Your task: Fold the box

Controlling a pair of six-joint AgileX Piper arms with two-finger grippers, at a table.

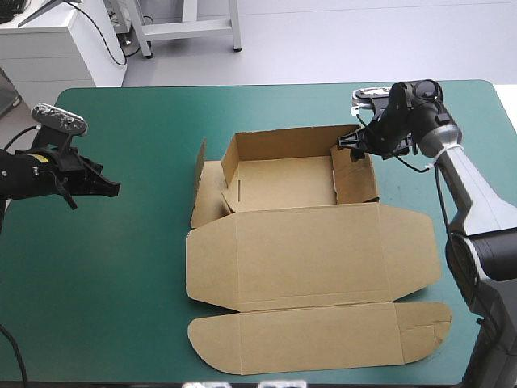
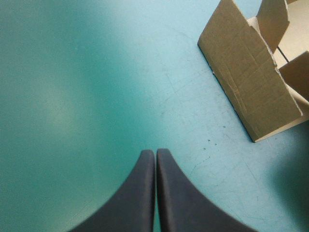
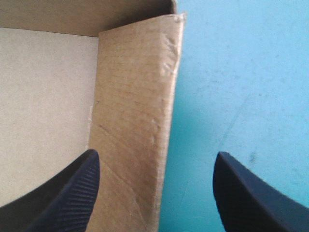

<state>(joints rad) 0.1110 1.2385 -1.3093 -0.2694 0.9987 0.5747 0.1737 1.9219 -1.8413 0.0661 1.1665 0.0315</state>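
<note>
The brown box (image 1: 315, 250) is lying in the middle of the table (image 1: 121, 267), a little toward the right edge. Its tray part is sitting toward the far edge with the walls raised. Its lid (image 1: 323, 255) is lying flat toward the near edge, with the long tuck flap (image 1: 315, 339) almost reaching that edge. On the tray's left side, a side flap (image 1: 208, 198) is spreading outward on the teal-green cover (image 1: 97, 307).

The right gripper (image 1: 347, 144) is hovering at the far end of the tray's right wall (image 1: 355, 179). In its wrist view the right gripper (image 3: 157, 155) is released. Its black fingers (image 3: 72, 193) are standing wide apart, with the right wall (image 3: 135, 96) between them. One finger is over the tray floor and the other is over the cover outside. I cannot tell if they are touching the board.

The left gripper (image 1: 109, 188) is hanging over the left part of the table, well apart from the box. In its wrist view the left gripper (image 2: 155, 152) is clenched on nothing, and its fingers are meeting in one point above the bare cover. The box (image 2: 246, 82) is showing ahead of it and to the side.
</note>
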